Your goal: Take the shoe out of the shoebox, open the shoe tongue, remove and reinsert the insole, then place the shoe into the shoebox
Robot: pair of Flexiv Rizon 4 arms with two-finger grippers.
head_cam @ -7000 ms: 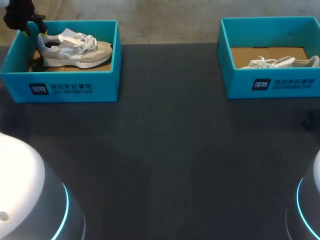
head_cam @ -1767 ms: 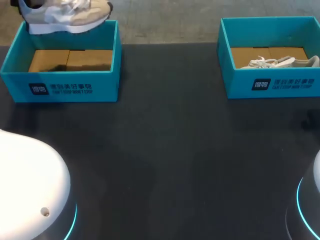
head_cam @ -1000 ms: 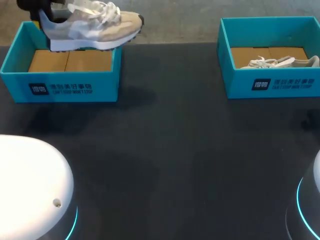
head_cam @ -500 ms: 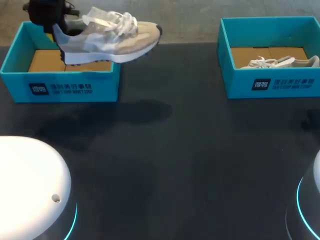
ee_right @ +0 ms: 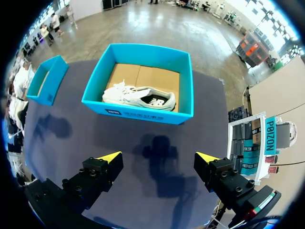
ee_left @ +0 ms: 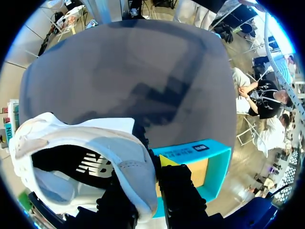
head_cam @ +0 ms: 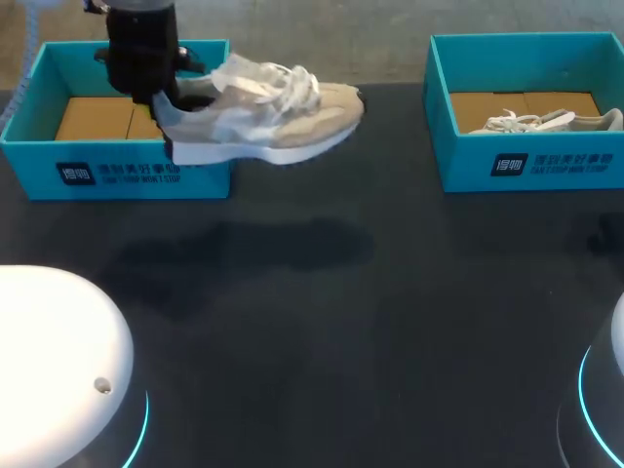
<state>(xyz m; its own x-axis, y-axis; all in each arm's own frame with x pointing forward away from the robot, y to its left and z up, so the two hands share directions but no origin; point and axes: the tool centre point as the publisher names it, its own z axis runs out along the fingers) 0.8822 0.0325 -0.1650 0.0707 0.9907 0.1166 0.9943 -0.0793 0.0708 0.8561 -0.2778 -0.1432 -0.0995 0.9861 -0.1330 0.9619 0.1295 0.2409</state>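
Head view: in the upper left of the frame the left pincer [head_cam: 146, 73] pinches the heel of the shoe [head_cam: 268, 122]. The shoe hangs in the air, sole down and toe toward the right, partly over the right-hand wall of the left shoebox [head_cam: 117, 174] and partly over the dark counter [head_cam: 322, 322]. That box shows only its cardboard floor. In the upper right stands the right shoebox [head_cam: 526, 164], with a second shoe [head_cam: 546, 122] lying inside.

Left wrist view: the left pincer [ee_left: 147, 191] is clamped on the heel collar of the shoe [ee_left: 81, 152], one finger inside the opening and one outside. The left shoebox [ee_left: 212, 157] lies beside and below it.

Right wrist view: the right pincer [ee_right: 157, 157] is spread wide above the counter [ee_right: 157, 157], gripping nothing. Ahead of it sits the right shoebox [ee_right: 138, 114] holding the second shoe [ee_right: 140, 98].
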